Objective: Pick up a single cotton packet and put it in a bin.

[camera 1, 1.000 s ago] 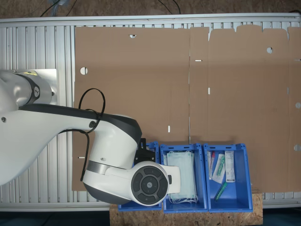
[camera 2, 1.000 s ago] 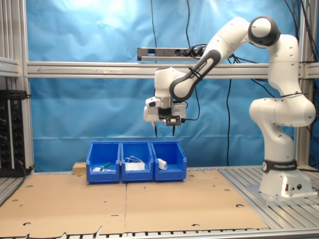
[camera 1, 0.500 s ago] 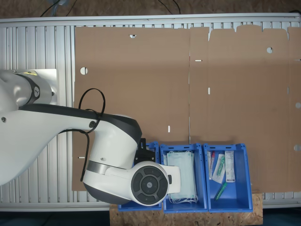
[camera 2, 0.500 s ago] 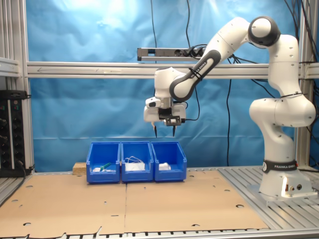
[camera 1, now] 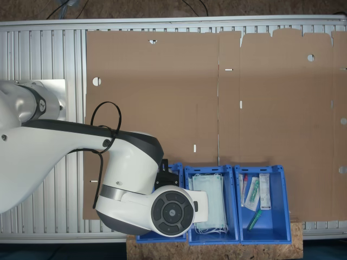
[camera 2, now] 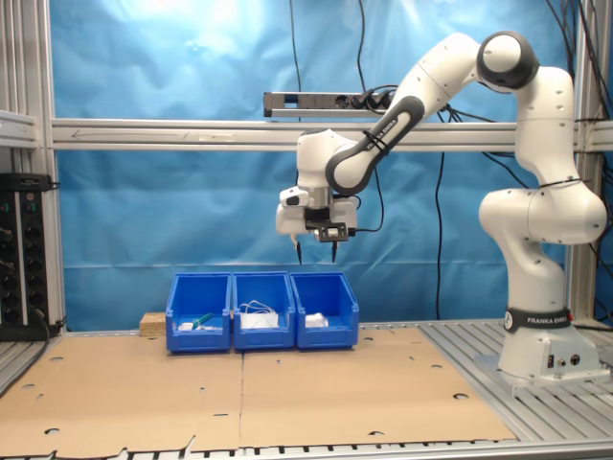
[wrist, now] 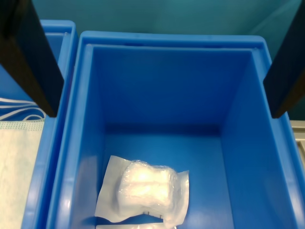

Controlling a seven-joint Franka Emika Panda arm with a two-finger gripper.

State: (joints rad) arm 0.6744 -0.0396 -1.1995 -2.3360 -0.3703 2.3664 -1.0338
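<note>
End effector (camera 2: 314, 253) hangs open and empty at mid-frame in the second exterior view, high above the bin (wrist: 248, 143), where the cotton packet (wrist: 145, 191) lies on the floor.

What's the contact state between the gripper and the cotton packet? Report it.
Apart. In the second exterior view the gripper hangs open well above the bin, blue backdrop showing between. The wrist view shows the cotton packet lying on the bin's floor.

Bright, even overhead light, soft shadows, mild glare on blue plastic; blurred dark fingers close to the wrist lens.
</note>
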